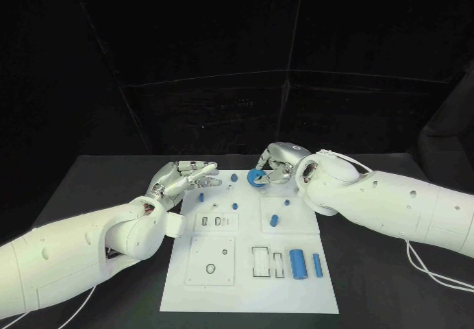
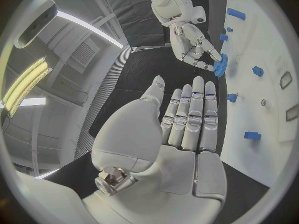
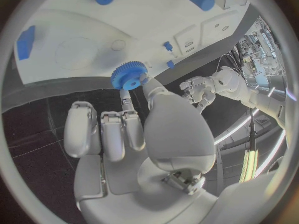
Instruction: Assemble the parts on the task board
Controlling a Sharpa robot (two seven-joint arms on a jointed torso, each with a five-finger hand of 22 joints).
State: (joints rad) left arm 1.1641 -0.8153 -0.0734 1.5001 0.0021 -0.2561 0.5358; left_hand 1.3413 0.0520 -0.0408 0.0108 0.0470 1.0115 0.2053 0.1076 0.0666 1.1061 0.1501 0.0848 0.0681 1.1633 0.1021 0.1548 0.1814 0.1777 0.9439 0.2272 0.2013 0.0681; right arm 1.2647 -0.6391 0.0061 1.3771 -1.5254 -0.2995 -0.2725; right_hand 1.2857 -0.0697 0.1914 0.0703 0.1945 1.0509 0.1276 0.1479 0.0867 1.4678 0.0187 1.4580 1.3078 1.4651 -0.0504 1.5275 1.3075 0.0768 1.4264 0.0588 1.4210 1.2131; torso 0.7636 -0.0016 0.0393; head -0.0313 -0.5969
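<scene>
One blue gear is being pinched by the right hand between thumb and a fingertip, other fingers lying loosely apart beside it. It is hanging right over the far edge of the task board, near the top middle. The left hand is holding nothing, fingers straight and lying side by side, hovering over the board's far left corner.

Risks, as I'm judging them: the grip is looking thin, just on the rim, so the gear could be tipping or slipping out if the wrist turns fast. If it drops here it may be rolling off the far edge onto the black table. Seating it tilted on a peg could be jamming it. The small blue pegs standing close by could be getting knocked by the loose fingers.

The gear is looking like a flat toothed wheel, solid blue, fine teeth all round, a centre hole facing the head camera. Two blue cylinders are lying near the board's front right, well apart from the hands.
</scene>
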